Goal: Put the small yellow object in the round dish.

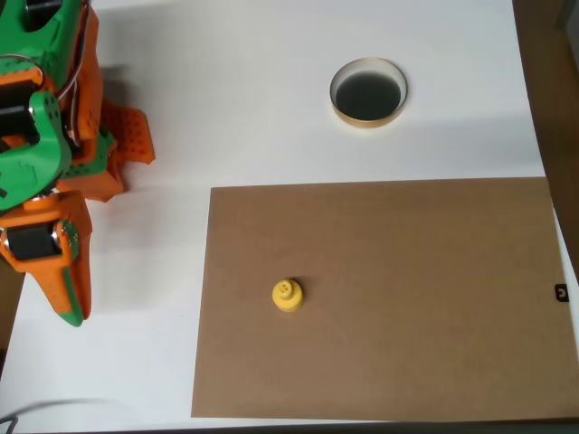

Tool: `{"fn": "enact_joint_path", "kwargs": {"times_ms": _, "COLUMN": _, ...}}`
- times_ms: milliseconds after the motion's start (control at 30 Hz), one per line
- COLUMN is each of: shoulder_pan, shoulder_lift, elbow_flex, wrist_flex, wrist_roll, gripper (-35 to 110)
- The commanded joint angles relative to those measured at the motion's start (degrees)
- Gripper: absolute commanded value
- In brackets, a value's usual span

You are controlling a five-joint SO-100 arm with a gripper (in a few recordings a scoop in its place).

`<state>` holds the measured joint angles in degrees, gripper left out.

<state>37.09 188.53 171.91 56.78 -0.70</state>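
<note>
A: Overhead view. Where's the yellow piece (288,295)?

B: Lower centre of the frame, on the brown board (434,298), left of the board's middle. Sits upright, knob facing up. Nothing touching it.

A: And the dish (368,92)?

B: Upper centre-right, on the white table (235,108), just above the board's top edge but clear of it. Dark inside, thin tan rim. Well apart from the yellow piece.

A: The arm?

B: Left edge of the frame, orange and green, over the white table. The gripper (69,289) points down and slightly right, its tip just left of the board's left edge. Well apart from the yellow piece, farther still from the dish.

A: Jaws?

B: Orange finger with a green edge lying close together, no gap to be seen between them. Closed, and nothing held.

A: Anything else?

B: Small black mark (561,292) at the board's right edge. Dark strip down the upper right corner, beyond the table.
</note>
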Motion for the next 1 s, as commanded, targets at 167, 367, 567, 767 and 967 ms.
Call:
{"fn": "enact_joint_path", "kwargs": {"times_ms": 167, "shoulder_pan": 0.5, "shoulder_lift": 2.1, "elbow_flex": -0.7, "wrist_flex": 0.0, "wrist_roll": -0.9, "gripper": 0}}
{"fn": "enact_joint_path", "kwargs": {"times_ms": 367, "shoulder_pan": 0.5, "shoulder_lift": 2.1, "elbow_flex": -0.7, "wrist_flex": 0.0, "wrist_roll": -1.0, "gripper": 1}}
{"fn": "enact_joint_path", "kwargs": {"times_ms": 567, "shoulder_pan": 0.3, "shoulder_lift": 2.1, "elbow_flex": -0.3, "wrist_flex": -1.5, "wrist_roll": -0.5, "gripper": 0}}
{"fn": "enact_joint_path", "kwargs": {"times_ms": 767, "shoulder_pan": 0.1, "shoulder_lift": 2.1, "elbow_flex": -0.2, "wrist_flex": -2.1, "wrist_roll": -1.2, "gripper": 0}}
{"fn": "enact_joint_path", "kwargs": {"times_ms": 967, "shoulder_pan": 0.4, "shoulder_lift": 2.1, "elbow_flex": -0.3, "wrist_flex": -3.3, "wrist_roll": -3.5, "gripper": 8}}
